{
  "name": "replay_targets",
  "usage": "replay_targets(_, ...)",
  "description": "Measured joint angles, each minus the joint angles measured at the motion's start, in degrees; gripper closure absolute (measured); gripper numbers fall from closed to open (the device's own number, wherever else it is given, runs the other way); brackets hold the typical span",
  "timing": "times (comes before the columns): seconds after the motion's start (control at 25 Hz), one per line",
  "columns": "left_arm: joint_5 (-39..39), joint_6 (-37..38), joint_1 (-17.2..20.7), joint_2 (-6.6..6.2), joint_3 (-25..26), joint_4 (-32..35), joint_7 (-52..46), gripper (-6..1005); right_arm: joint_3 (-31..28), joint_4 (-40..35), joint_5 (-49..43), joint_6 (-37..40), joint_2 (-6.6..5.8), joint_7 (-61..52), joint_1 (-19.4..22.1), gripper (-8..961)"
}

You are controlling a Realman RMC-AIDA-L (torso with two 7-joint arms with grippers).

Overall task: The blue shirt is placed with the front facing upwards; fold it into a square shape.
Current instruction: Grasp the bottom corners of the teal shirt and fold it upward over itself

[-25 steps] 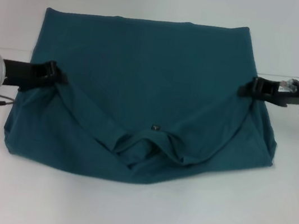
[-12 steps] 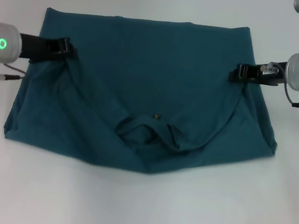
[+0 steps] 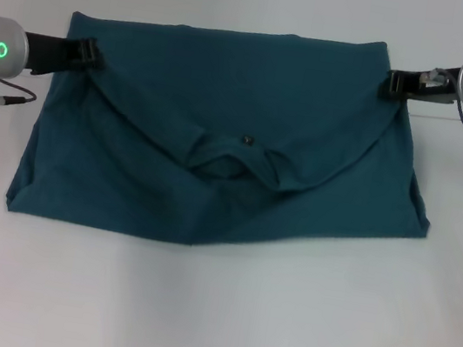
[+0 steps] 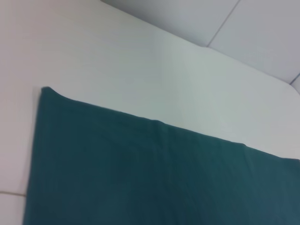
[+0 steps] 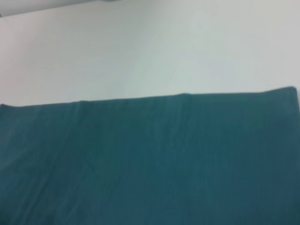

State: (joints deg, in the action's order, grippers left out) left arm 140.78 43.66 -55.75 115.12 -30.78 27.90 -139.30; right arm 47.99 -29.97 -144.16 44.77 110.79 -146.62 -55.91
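Grippers [image 3: 92, 53] [image 3: 394, 81] pinch blue shirt [image 3: 226, 93] corners.

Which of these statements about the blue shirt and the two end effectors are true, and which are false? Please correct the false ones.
1. The blue shirt lies on a white table. True.
2. The collar lies near the middle of the shirt. True.
3. Only the right end effector is at the shirt. False: the left end effector is at the opposite side edge too.
4. The white lettering faces up. False: no lettering shows.
5. The shirt is already a neat square. False: the folded layer hangs in a curve between the two end effectors.
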Motion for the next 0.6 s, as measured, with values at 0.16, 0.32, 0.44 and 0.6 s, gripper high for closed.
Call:
replay_targets(0.16, 0.0, -1.9, -0.1, 0.01, -0.6, -0.1, -0.2, 951, 0.0, 0.4, -1.4, -1.4, -0.10, 0.0, -1.0, 902)
replay_targets(0.32, 0.1, -3.0, -0.1, 0.10, -0.9, -0.1, -0.2, 951, 0.1, 0.5, -2.4, -2.4, 0.22, 0.3, -1.7, 902)
replay_targets(0.44, 0.1, -3.1, -0.1, 0.31, -2.0, -0.1, -0.2, 950, 0.7, 0.9, -2.4, -2.8, 0.36, 0.6, -1.8, 901)
replay_targets(0.6, 0.1, -4.2, 0.1, 1.46, -3.3, -0.1, 0.4, 950, 4.0, 3.3, -2.5, -4.9, 0.56, 0.7, -1.8, 901)
